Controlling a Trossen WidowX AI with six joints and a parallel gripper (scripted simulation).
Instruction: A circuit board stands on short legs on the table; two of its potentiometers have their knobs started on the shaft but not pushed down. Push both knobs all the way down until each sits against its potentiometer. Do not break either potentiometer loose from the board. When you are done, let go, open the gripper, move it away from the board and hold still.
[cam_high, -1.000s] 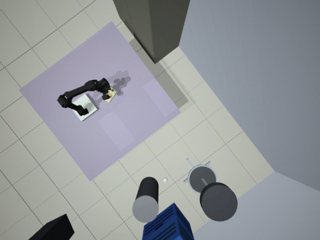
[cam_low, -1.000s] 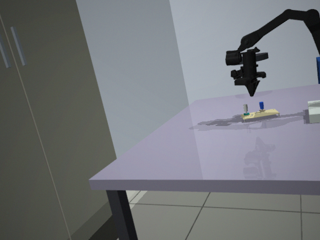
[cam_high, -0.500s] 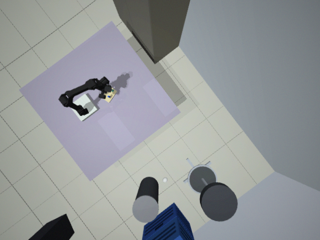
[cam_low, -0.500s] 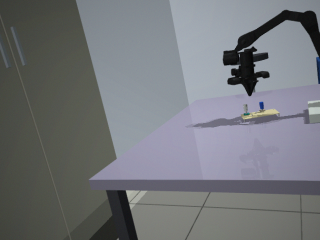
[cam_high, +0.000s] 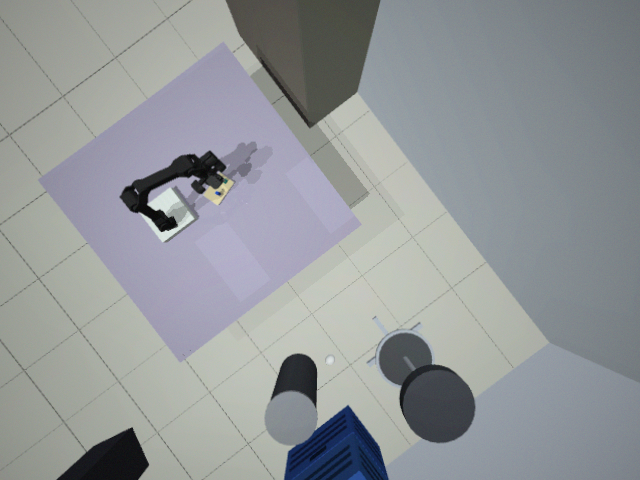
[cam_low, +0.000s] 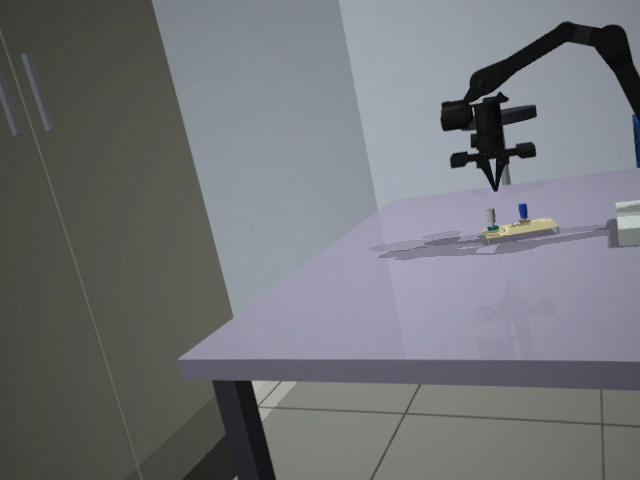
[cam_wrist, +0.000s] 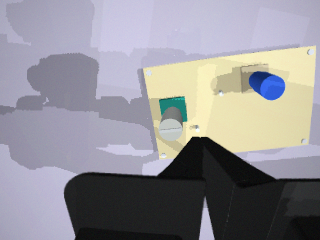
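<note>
The tan circuit board (cam_high: 225, 191) (cam_low: 540, 226) (cam_wrist: 250, 122) stands on short legs. The grey knob (cam_low: 491, 214) (cam_wrist: 170, 130) stands upright over the green potentiometer (cam_low: 492, 227) (cam_wrist: 179, 104), with no bare shaft showing between them. The blue knob (cam_high: 217, 193) (cam_low: 523, 210) (cam_wrist: 267, 86) stands upright over a brownish potentiometer (cam_wrist: 247, 76), close above it; whether it touches is too small to tell. My gripper (cam_low: 495, 190) (cam_wrist: 198, 144) is shut and empty, with its tips above the board and higher than both knobs, nearer the grey knob.
The board is on the lilac table (cam_high: 155, 118) (cam_low: 330, 320). A white block (cam_high: 184, 216) (cam_low: 628, 227) stands near the arm's base. Two small pale pins (cam_wrist: 220, 93) rise from the board between the knobs. A tall cabinet (cam_high: 310, 56) (cam_low: 103, 206) stands beyond the table edge.
</note>
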